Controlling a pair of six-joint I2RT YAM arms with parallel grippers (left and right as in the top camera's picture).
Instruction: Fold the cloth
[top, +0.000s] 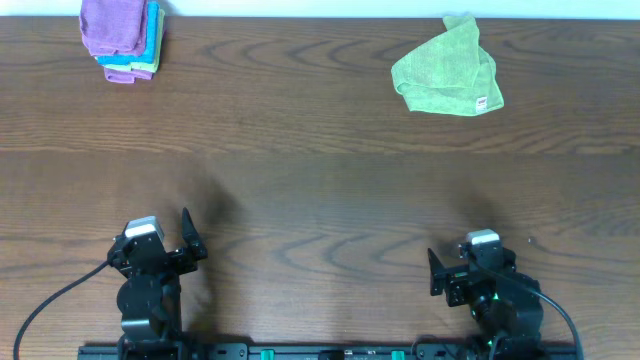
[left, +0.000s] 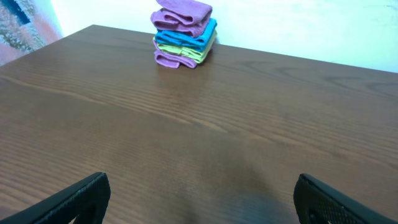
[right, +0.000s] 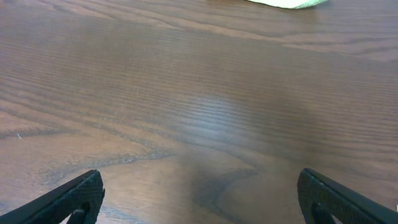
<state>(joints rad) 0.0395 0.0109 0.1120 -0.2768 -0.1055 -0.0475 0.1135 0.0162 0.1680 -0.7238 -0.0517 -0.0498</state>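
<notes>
**Green cloth crumpled at upper right, both claws spread**

The cloth (top: 445, 70) lies bunched in the upper right of the overhead frame, its white tag (top: 481, 101) at the lower right edge. The left gripper (left: 202, 186) and the right gripper (right: 200, 180) sit low in the frame, fingers spread wide and holding nothing. A stack of folded cloths (top: 122, 38) rests on the table (top: 320, 180) at the upper left.

- This looks like a robot lab or test bench rather than a home. Two black arms, the left arm (top: 150, 285) at 7 o'clock and the right arm (top: 497, 292) at 5 o'clock, stand on a black rail (top: 300, 352) at 6 o'clock.
- A black cable (top: 58, 294) trails off from the left arm.
- On the wood-grain table (top: 320, 180) lie a folded stack of cloths (top: 125, 40) at 11 o'clock and the lime cloth (top: 447, 70) at 1 o'clock.
- A plain white wall (left: 298, 25) runs behind the table's far edge.
</notes>
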